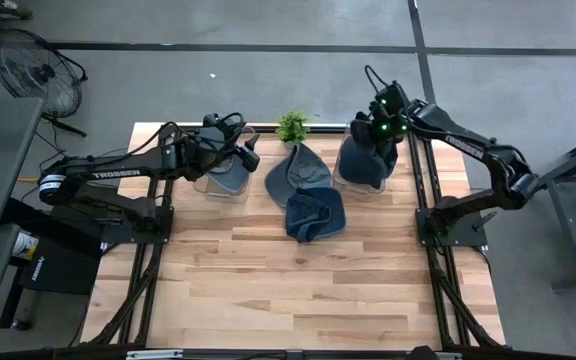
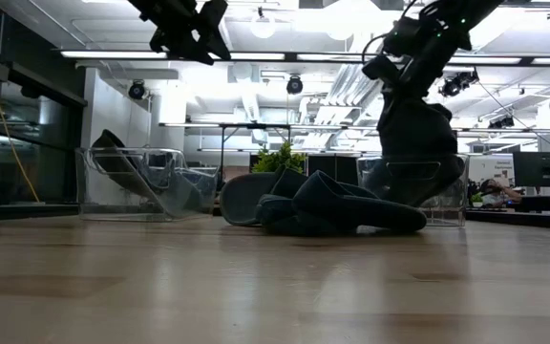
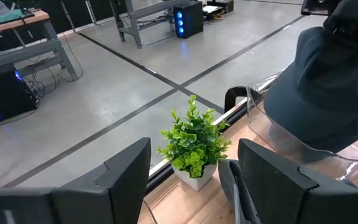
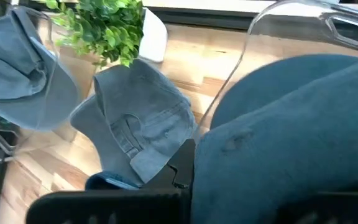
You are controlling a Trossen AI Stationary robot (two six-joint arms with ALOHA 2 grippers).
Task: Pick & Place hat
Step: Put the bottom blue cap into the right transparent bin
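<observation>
We hold a soft, light hat (image 1: 368,158) clenched in the right pincer (image 1: 383,130) over the bin (image 1: 353,180); the left pincer (image 1: 240,157) is released, empty.

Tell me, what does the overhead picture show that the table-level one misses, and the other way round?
Only the high view shows the fan on the floor and both arms whole, with the left gripper open over the left clear bin. Only the low view shows ceiling lights and the room behind. Both show the plant, two hats on the table, and the right gripper shut on a dark hat.
</observation>
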